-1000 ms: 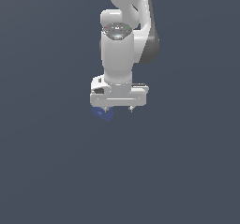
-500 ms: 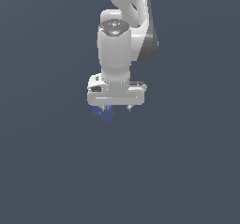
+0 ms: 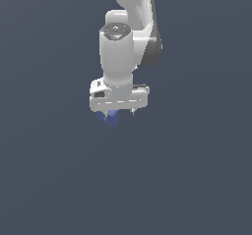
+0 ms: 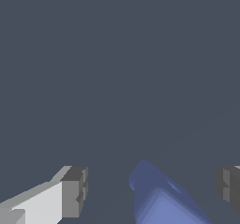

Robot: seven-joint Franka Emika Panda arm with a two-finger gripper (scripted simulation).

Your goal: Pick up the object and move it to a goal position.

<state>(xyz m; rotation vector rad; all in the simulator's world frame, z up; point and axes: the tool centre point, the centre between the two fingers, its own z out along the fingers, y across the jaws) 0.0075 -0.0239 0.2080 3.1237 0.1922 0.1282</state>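
Note:
The object (image 3: 109,119) is a small matte blue blocky piece, peeking out under the white hand in the exterior view. My gripper (image 3: 117,113) points down right over it. In the wrist view the object (image 4: 161,202) lies between the two grey fingertips (image 4: 75,190), with a gap on each side. The gripper (image 4: 152,190) is open and neither pad touches the piece. The hand hides most of the object in the exterior view.
A plain dark grey-blue surface (image 3: 187,180) fills both views. The white arm (image 3: 130,13) rises from the hand toward the upper edge of the exterior view. No goal marker shows.
The hand has drifted slightly toward the exterior view's left above the blue piece. The piece has stayed where it was.

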